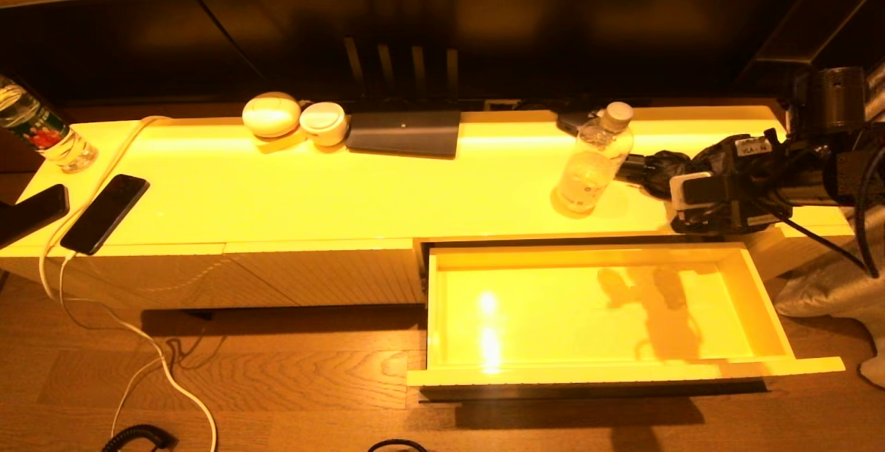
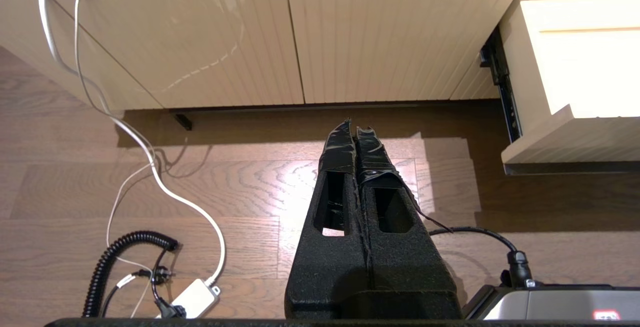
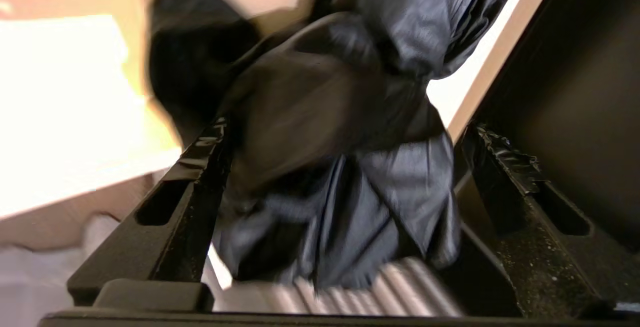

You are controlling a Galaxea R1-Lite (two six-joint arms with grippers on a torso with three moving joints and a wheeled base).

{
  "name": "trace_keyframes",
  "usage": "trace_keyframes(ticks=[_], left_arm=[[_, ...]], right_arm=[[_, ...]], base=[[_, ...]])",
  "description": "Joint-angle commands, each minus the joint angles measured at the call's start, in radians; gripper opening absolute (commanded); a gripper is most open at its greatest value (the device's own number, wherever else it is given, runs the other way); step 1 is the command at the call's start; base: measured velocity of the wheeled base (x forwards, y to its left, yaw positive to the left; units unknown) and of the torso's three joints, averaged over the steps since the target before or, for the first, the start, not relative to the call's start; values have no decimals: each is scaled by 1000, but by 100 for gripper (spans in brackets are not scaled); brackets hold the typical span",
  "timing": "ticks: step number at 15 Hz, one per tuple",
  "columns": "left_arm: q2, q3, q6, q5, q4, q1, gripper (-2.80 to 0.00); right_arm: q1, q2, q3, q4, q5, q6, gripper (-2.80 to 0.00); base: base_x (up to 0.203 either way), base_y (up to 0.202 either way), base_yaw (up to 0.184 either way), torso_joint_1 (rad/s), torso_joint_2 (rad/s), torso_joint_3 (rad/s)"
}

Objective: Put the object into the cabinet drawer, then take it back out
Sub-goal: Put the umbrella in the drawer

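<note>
Cabinet drawer [image 1: 594, 362] pulled out below cabinet top [image 1: 346, 189] front edge, right part; water bottle [image 1: 593, 162] on top behind drawer, near right end; two phones [image 1: 104, 213] at left front corner; second bottle [image 1: 41, 135] at left end; flat pad [image 1: 404, 133] along back edge, middle; right gripper [image 1: 632, 167] just right of water bottle

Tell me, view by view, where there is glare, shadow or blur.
Head view: glare spots and an arm shadow inside the open drawer. Left wrist view: sharp, with a hard shadow on the floor. Right wrist view: motion blur over the dark bundle between the open right gripper.
</note>
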Motion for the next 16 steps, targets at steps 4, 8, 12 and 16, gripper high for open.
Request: trace_keyframes(ticks=[4, 8, 12, 16], left_arm=[[0, 2, 0, 0, -1, 0, -280], [0, 2, 0, 0, -1, 0, -280], [0, 2, 0, 0, -1, 0, -280], [0, 2, 0, 0, -1, 0, -280]], right_arm=[[1, 128, -130, -6, -2, 90, 0], [7, 176, -213, -8, -15, 184, 0], [6, 182, -228, -4, -21, 187, 0], [6, 185, -229, -1, -33, 207, 0]], base=[[0, 0, 0, 0, 0, 0], [0, 0, 0, 0, 0, 0], [0, 0, 0, 0, 0, 0], [0, 0, 0, 0, 0, 0]])
